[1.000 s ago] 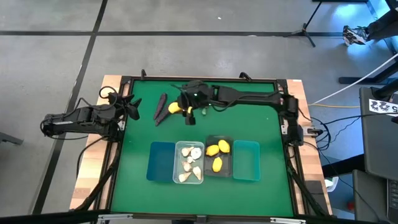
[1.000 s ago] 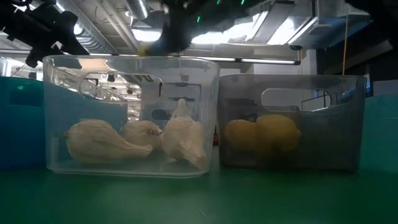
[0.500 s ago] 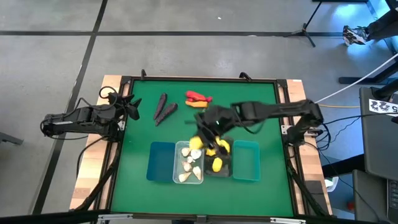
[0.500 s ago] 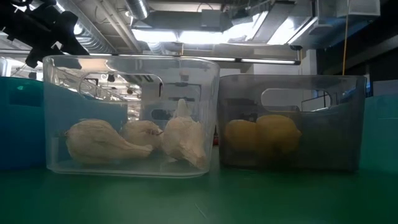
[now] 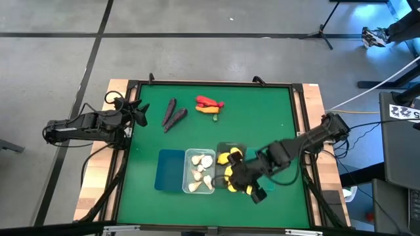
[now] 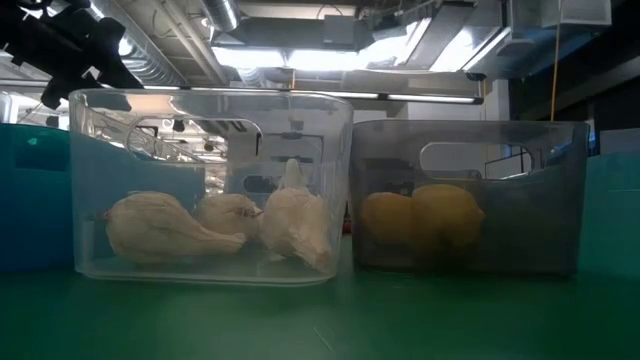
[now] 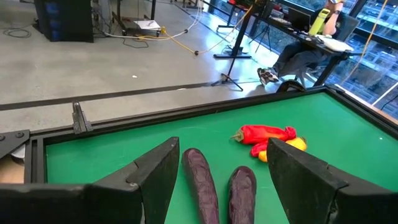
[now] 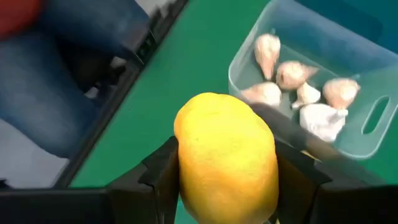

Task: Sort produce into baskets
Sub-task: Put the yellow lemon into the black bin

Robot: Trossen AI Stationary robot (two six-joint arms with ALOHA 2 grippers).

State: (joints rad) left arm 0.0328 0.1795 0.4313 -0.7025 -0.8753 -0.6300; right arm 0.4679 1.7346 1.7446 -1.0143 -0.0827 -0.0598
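High view: the right gripper (image 5: 241, 185) hangs over the near end of the dark grey bin (image 5: 223, 147); half a second ago it was at the bin's far end. A release here could drop the fruit outside.

Low view: the right gripper is gone from view, garlic (image 6: 290, 225) in the clear bin (image 6: 210, 185).

Left wrist view: the left gripper (image 7: 221, 174) waits spread by the purple pieces (image 7: 202, 186).

Right wrist view: fingers pinch a lemon (image 8: 227, 152)
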